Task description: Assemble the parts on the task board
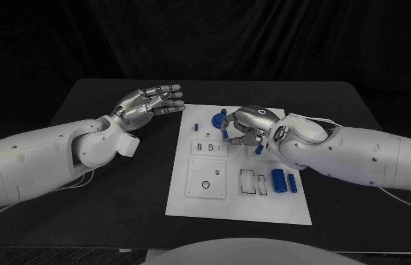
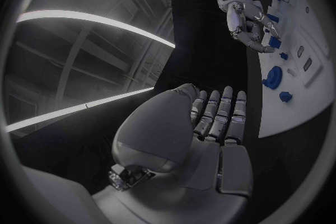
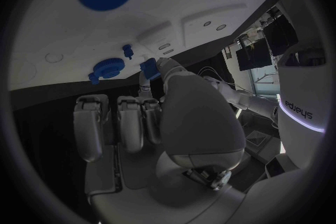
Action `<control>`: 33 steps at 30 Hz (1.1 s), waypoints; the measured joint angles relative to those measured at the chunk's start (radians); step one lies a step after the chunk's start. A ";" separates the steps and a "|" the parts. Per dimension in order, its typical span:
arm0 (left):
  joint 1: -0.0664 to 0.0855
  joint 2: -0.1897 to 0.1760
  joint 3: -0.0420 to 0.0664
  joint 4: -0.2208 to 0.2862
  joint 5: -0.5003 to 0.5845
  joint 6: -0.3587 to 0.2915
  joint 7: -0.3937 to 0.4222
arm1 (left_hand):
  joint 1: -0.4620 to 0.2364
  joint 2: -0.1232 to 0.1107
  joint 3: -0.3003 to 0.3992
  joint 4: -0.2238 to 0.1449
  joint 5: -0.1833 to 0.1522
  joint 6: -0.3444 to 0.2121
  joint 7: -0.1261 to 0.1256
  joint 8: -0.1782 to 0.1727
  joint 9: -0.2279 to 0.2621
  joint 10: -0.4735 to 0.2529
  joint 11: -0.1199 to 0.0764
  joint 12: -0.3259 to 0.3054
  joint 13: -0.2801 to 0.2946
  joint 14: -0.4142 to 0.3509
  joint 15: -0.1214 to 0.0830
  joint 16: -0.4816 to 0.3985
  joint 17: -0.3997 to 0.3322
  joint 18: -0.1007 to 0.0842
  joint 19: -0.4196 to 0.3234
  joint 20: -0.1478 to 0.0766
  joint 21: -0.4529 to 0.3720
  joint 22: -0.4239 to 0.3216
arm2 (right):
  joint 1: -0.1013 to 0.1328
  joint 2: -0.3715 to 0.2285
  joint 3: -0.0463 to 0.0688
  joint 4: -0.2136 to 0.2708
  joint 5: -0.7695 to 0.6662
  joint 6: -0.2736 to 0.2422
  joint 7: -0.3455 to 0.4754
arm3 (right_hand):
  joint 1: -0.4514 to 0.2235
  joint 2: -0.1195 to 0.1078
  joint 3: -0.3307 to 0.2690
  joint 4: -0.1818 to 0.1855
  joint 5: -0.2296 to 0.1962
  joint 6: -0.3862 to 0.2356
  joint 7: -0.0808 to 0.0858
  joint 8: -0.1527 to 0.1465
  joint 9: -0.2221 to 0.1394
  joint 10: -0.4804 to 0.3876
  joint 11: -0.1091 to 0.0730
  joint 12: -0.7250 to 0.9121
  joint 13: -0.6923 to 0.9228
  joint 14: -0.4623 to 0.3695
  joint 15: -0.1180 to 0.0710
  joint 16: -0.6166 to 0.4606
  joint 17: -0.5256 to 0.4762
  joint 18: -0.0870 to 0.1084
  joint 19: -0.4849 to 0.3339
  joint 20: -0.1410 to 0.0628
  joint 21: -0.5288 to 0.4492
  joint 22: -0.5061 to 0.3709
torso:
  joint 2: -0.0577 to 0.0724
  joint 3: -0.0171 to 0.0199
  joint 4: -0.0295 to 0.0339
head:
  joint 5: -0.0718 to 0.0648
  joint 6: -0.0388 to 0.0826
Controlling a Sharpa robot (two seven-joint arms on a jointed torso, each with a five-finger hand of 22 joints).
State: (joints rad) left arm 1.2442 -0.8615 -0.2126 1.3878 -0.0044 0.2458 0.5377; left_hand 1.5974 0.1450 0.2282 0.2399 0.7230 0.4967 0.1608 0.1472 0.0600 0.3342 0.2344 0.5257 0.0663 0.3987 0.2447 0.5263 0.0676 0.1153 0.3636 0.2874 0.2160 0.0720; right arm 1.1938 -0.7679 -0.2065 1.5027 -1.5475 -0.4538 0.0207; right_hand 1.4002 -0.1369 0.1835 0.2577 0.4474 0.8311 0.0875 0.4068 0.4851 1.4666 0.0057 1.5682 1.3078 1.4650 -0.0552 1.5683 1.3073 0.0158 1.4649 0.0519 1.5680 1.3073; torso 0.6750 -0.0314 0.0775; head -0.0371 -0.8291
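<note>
Now | right robot hand (image 1: pixel 246 128) pinches small blue part (image 3: pixel 150 69), axis unclear; left robot hand (image 1: pixel 150 106) spread, holding nothing

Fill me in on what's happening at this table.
The robot is assembling blue parts on the white task board. Its right robot hand is down over the board's far end, pinching a small blue part beside the blue gear. The left robot hand hovers open beside the board, holding nothing.

The right hand (image 3: pixel 175 117) pinches a small blue part (image 3: pixel 149 68) over the task board (image 3: pixel 175 11).
</note>
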 measured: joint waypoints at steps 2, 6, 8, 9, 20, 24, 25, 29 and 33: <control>0.000 0.002 0.000 -0.001 0.000 0.001 -0.001 | 0.000 0.000 0.000 0.000 0.000 0.000 0.000 0.000 0.000 0.000 0.000 0.000 0.000 0.000 0.000 0.000 0.000 0.000 0.000 0.000 0.000 0.000 | -0.005 0.006 0.000 -0.003 -0.011 0.007 -0.010 | 0.000 0.000 0.000 0.000 0.000 0.004 0.004 0.000 -0.002 0.000 0.000 0.000 0.000 0.000 0.000 0.000 0.000 0.000 0.000 0.000 0.000 0.000 | 0.000 0.0000 0.0000 | 0.002 0.001; 0.000 0.003 0.000 -0.001 0.000 0.002 -0.002 | 0.000 0.000 0.000 0.000 0.000 0.000 0.000 0.000 0.000 0.000 0.000 0.000 0.000 -0.004 -0.004 0.000 0.000 0.000 0.000 0.000 0.000 0.000 | -0.015 0.013 0.000 -0.008 -0.027 0.018 -0.027 | 0.000 0.000 -0.003 -0.003 -0.007 0.004 0.004 0.000 -0.004 0.000 0.000 0.000 0.000 0.004 0.004 0.000 0.000 0.000 0.004 0.003 0.000 0.000 | 0.000 0.0001 0.0001 | 0.006 -0.001; 0.000 0.003 0.000 -0.001 0.000 0.002 -0.002 | 0.000 0.000 0.000 0.000 0.000 0.000 0.000 0.000 0.000 0.000 0.000 0.000 0.000 -0.004 -0.004 0.000 0.000 0.000 0.000 0.000 0.000 0.000 | -0.020 0.016 0.000 -0.011 -0.033 0.022 -0.033 | 0.000 0.000 -0.003 -0.003 -0.007 0.006 0.006 -0.004 -0.005 -0.004 0.004 0.000 0.000 0.004 0.004 0.000 0.000 0.000 0.000 0.007 0.000 0.000 | 0.000 0.0001 0.0003 | 0.008 -0.002; 0.000 0.003 0.000 -0.001 0.000 0.003 -0.002 | 0.000 0.000 0.000 0.000 0.000 0.000 0.000 0.000 0.000 0.000 0.000 0.000 0.000 -0.004 -0.004 0.000 0.000 0.000 0.000 0.000 0.000 0.000 | -0.022 0.017 0.000 -0.013 -0.036 0.024 -0.036 | 0.000 0.000 -0.003 -0.003 -0.007 0.007 0.007 -0.004 -0.005 -0.004 0.004 0.000 0.000 0.003 0.004 0.000 0.000 0.000 0.000 0.007 0.000 0.000 | 0.000 0.0001 0.0004 | 0.009 -0.002; 0.000 0.003 0.000 -0.001 0.000 0.005 -0.004 | 0.000 0.000 0.000 0.000 0.000 0.000 0.000 0.000 0.000 0.000 0.000 0.000 0.000 -0.004 -0.004 0.000 0.000 0.000 0.000 0.000 0.000 0.000 | -0.029 0.030 0.001 -0.026 -0.051 0.029 -0.047 | 0.000 0.000 -0.003 -0.003 -0.011 0.007 0.007 -0.005 -0.007 0.000 0.007 0.000 0.000 0.000 0.007 0.000 0.000 0.000 0.000 0.007 0.000 0.001 | 0.000 0.0001 0.0006 | 0.015 -0.003; 0.000 0.003 0.000 -0.001 0.000 0.005 -0.005 | 0.000 0.000 0.002 0.002 0.000 0.000 0.000 0.000 0.000 0.000 0.000 0.000 0.000 -0.004 -0.004 0.000 0.000 0.000 -0.002 -0.002 0.000 -0.001 | -0.029 0.034 0.001 -0.028 -0.053 0.029 -0.047 | 0.000 0.000 -0.003 -0.003 -0.011 0.007 0.007 -0.005 -0.007 0.000 0.007 0.000 0.000 0.000 0.007 0.000 0.000 0.000 0.000 0.007 0.000 0.001 | 0.000 0.0000 0.0002 | 0.014 -0.001; 0.000 0.003 0.000 -0.001 0.000 0.005 -0.005 | 0.000 0.000 0.003 0.003 0.000 0.000 0.000 0.000 0.000 0.000 0.000 0.000 0.000 -0.004 -0.004 0.000 0.000 0.000 -0.004 -0.004 0.000 -0.001 | -0.029 0.035 0.001 -0.028 -0.053 0.029 -0.047 | 0.000 0.000 -0.003 -0.003 -0.011 0.007 0.007 -0.005 -0.007 0.000 0.007 0.000 0.000 0.000 0.007 0.000 0.000 0.000 0.000 0.007 0.000 0.001 | 0.000 0.0000 0.0001 | 0.014 -0.001; 0.000 0.003 0.000 -0.002 0.000 0.006 -0.005 | 0.000 0.000 0.003 0.003 0.000 0.000 0.000 0.000 0.000 0.000 0.000 0.000 0.000 -0.004 -0.004 0.000 0.000 0.000 -0.004 -0.004 0.000 -0.001 | -0.030 0.036 0.001 -0.030 -0.055 0.029 -0.047 | 0.000 0.000 -0.003 -0.003 -0.011 0.007 0.007 -0.005 -0.007 0.000 0.007 0.000 0.000 0.000 0.007 0.000 0.000 0.000 0.000 0.007 0.000 0.001 | 0.000 -0.0001 0.0001 | 0.013 -0.001; 0.000 0.003 0.000 -0.003 0.000 0.006 -0.006 | 0.000 0.000 0.003 0.003 0.000 0.000 0.000 0.000 0.000 0.000 0.000 0.000 0.000 -0.004 -0.004 0.000 0.000 0.000 -0.004 -0.004 0.000 -0.001 | -0.030 0.036 0.001 -0.030 -0.055 0.029 -0.047 | 0.000 0.000 -0.003 -0.003 -0.011 0.007 0.007 -0.005 -0.008 0.000 0.007 0.000 0.000 0.000 0.007 0.000 0.000 0.000 0.000 0.007 0.000 0.001 | 0.000 -0.0004 0.0002 | 0.011 -0.001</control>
State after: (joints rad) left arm 1.2442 -0.8583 -0.2129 1.3851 -0.0044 0.2517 0.5320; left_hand 1.5974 0.1450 0.2309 0.2427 0.7230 0.4967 0.1607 0.1472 0.0597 0.3342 0.2344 0.5257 0.0663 0.3951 0.2411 0.5263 0.0676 0.1153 0.3599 0.2837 0.2161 0.0711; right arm 1.1634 -0.7316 -0.2052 1.4724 -1.6030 -0.4247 -0.0265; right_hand 1.4001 -0.1370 0.1808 0.2551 0.4367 0.8382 0.0947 0.4016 0.4768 1.4666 0.0128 1.5682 1.3075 1.4649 -0.0480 1.5682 1.3073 0.0160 1.4647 0.0590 1.5680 1.3079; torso 0.6750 -0.0317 0.0777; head -0.0257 -0.8304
